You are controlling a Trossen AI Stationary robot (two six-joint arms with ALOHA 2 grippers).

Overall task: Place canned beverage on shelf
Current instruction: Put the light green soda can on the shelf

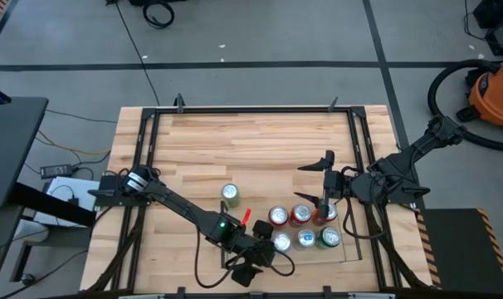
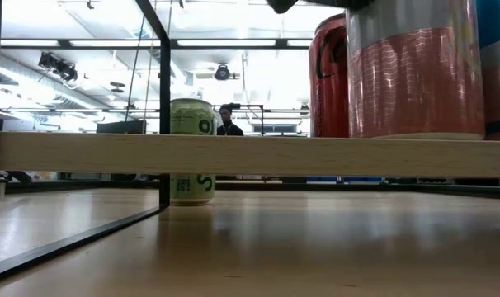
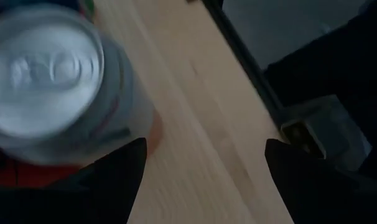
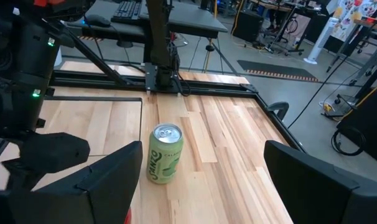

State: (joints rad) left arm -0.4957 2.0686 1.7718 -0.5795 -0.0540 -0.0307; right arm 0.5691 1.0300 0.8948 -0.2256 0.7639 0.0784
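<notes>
**Green can standing apart while six cans crowd the shelf**

The left gripper (image 1: 264, 249) is reaching low across the near edge of the table (image 1: 260, 137), its dark fingers (image 3: 117, 177) spread wide and holding nothing. In its wrist view, a white-topped can (image 3: 48, 74) with a smooth, round aluminium lid is sitting just beside one finger, on pale wood grain.

Further left on the bare tabletop, a light-green can (image 1: 229, 194) is standing upright and alone, well apart from the others. It is a slim cylinder with a shiny silver top and printed lettering down its side (image 4: 165, 154). In the low view it is showing behind the shelf's thin edge (image 2: 191, 153).

The shelf (image 1: 348, 252), a flat light-wood panel edged with thin dark rods, is lying at the table's near right. Six cans are standing on it: two red ones (image 1: 300, 215) at the back beside a third, and a white-topped one, a blue-and-white one (image 1: 306, 239) and a dark-green one (image 1: 329, 238) in front.

The right gripper (image 1: 319, 181) is hovering just above the back row's right end, its fingers (image 4: 107, 171) parted wide and empty.
</notes>
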